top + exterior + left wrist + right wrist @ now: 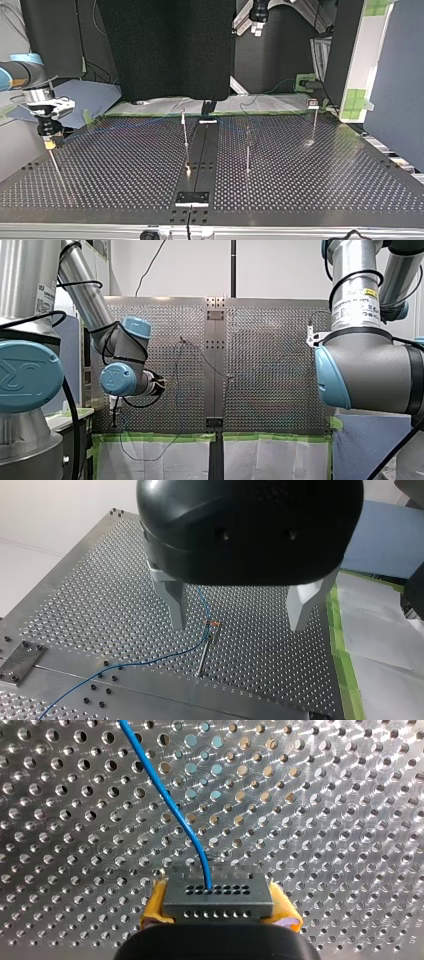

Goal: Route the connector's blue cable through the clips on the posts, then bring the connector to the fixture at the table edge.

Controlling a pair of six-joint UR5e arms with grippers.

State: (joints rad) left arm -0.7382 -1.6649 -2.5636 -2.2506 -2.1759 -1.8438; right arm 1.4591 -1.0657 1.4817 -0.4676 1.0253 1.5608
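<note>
The grey connector [217, 897] sits between the yellow pads [155, 909] of my right gripper [217, 916], which is shut on it. Its blue cable [172, 815] leaves the connector's face and curves away over the perforated plate. In the top view my right gripper [50, 143] hovers at the left, just above a thin post [56, 167]. My left gripper [240, 627] is open, with its metal fingers [176, 607] above another post [204, 652]. The blue cable [150, 660] passes through that post's clip [212, 624] and runs on across the plate.
Two more thin posts [185, 132], [247, 150], [314, 122] stand across the table. A dark centre strip ends in a small plate fixture [192, 198] at the top view's near edge. Green tape and white sheets [165, 455] border the edge by the arms.
</note>
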